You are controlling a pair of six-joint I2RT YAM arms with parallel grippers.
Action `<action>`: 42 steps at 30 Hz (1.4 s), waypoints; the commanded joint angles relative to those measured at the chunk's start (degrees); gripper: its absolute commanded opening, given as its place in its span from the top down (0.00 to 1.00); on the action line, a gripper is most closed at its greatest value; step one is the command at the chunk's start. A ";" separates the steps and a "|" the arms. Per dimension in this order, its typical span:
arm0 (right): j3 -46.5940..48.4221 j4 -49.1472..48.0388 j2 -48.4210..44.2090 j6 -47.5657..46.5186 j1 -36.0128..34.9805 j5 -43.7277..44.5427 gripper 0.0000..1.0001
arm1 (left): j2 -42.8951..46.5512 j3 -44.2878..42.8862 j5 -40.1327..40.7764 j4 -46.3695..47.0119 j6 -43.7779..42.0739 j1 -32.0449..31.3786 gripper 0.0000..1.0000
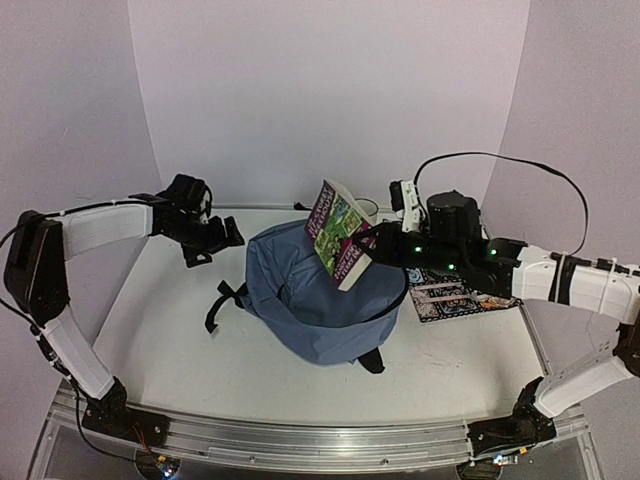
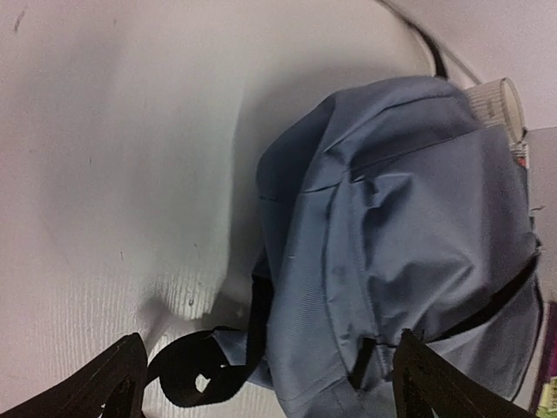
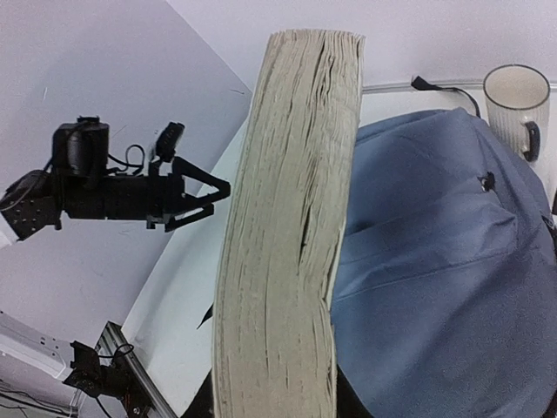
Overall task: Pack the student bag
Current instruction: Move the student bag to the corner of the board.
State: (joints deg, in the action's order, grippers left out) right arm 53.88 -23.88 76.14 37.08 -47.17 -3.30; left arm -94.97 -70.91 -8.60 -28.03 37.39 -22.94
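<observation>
white table, lilac walls. student bag slumped mid-table. right gripper clamped on a paperback book, tilted just above the bag, not in yet. left gripper spread wide and empty, off to the bag's left. mug behind the bag and patterned flat item beside it look unpacked. can't tell if the bag's mouth is open. early stage, i'd say.

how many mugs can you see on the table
1: a white ribbed mug on the table just behind the slate-blue fabric backpack, near the thick paperback book held by the right gripper. Others could be hidden behind or inside it.
</observation>
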 commanded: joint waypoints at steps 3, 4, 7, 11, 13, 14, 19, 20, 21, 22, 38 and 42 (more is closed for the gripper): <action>-1.94 -6.05 -6.63 4.76 1.67 -1.21 1.00 | -10.85 -6.30 -5.81 1.80 -2.57 -0.11 0.07; -2.27 -6.06 -7.07 5.09 1.72 -1.13 1.00 | -11.93 -7.19 -6.87 2.28 -2.51 -0.16 0.08; -3.06 -6.00 -8.18 5.87 1.74 -0.33 1.00 | -15.91 -9.02 -8.93 3.93 -2.38 -0.26 0.19; -3.50 -5.64 -8.89 6.30 1.73 0.48 1.00 | -19.76 -10.58 -11.72 4.95 -2.30 -0.25 0.40; -3.37 -5.08 -9.03 6.20 1.74 0.68 1.00 | -19.91 -10.49 -11.17 5.00 -2.19 -0.08 0.64; -3.27 -4.75 -9.13 6.22 1.74 0.79 1.00 | -19.31 -10.05 -10.07 5.00 -2.05 0.26 0.77; -2.61 -3.32 -8.79 6.54 1.77 0.67 1.00 | -14.00 -4.77 -4.59 4.91 -1.42 5.21 1.00; -2.31 -3.20 -8.38 6.59 1.74 0.38 1.00 | -12.96 -3.27 -3.73 4.83 -1.89 7.11 1.00; -2.01 -3.19 -8.00 6.66 1.73 -0.11 1.00 | -11.60 -2.13 -2.19 4.62 -2.51 8.53 1.00; -1.66 -3.17 -7.48 6.68 1.75 -0.52 1.00 | -10.58 -0.93 -0.74 4.28 -3.42 10.07 1.00; 5.83 -3.21 2.34 5.35 2.21 -6.73 1.00 | 4.21 1.77 8.94 -0.38 -17.03 15.54 0.18; 5.32 -3.33 2.45 5.72 2.67 -7.41 1.00 | 11.16 3.62 4.29 -0.35 -21.76 13.26 0.09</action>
State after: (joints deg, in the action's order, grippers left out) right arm 55.77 -20.60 79.34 43.32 -45.13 -9.02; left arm -91.80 -68.54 -1.16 -28.54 22.03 -7.50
